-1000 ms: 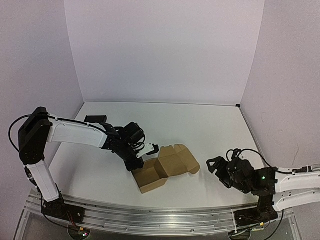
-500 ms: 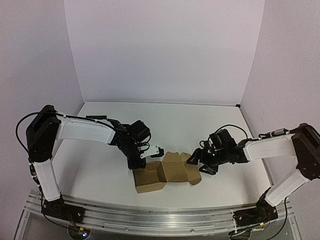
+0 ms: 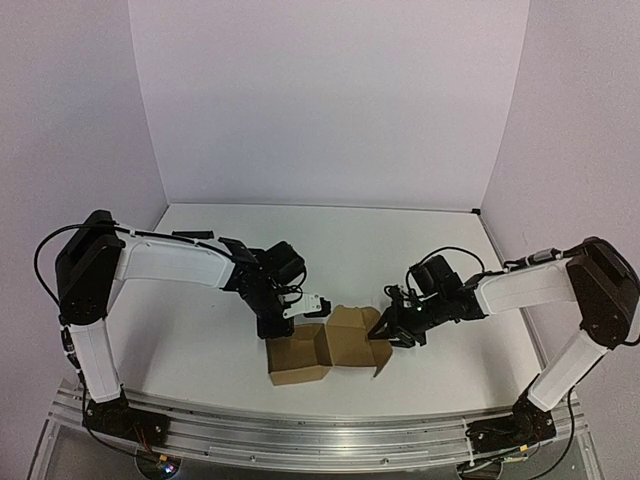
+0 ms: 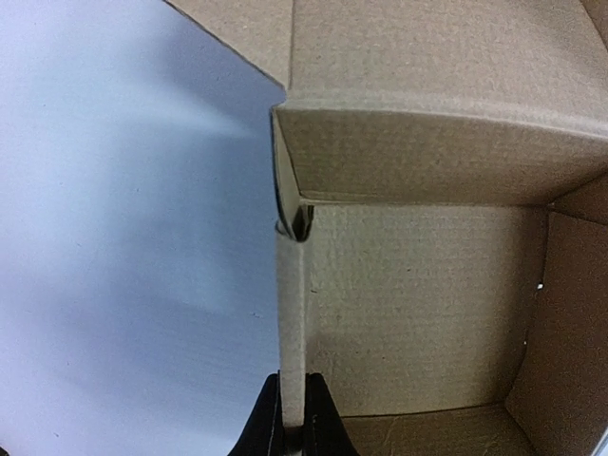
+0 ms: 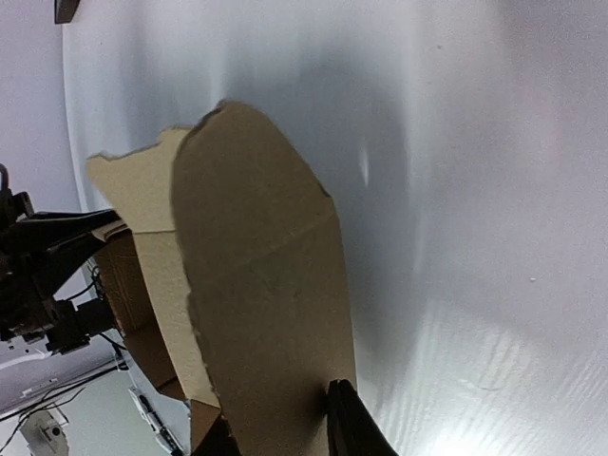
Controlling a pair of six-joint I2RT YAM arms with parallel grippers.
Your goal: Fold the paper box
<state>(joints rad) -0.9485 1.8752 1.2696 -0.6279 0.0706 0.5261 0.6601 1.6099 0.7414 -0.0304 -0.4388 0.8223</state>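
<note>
The left claw (image 4: 293, 429), shut on the box (image 3: 322, 352) wall (image 4: 294, 313), steadies it near the counter (image 3: 190, 345) front edge while the right claw (image 5: 285, 427) straddles the flap (image 5: 261, 285) for folding, grip unclear.

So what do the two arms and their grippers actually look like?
Both arms match: the left arm and right arm have white link shells with black joints, and thin black cables loop alongside. The left gripper and right gripper are black with slim fingers; a small white part sits by the left one.
</note>
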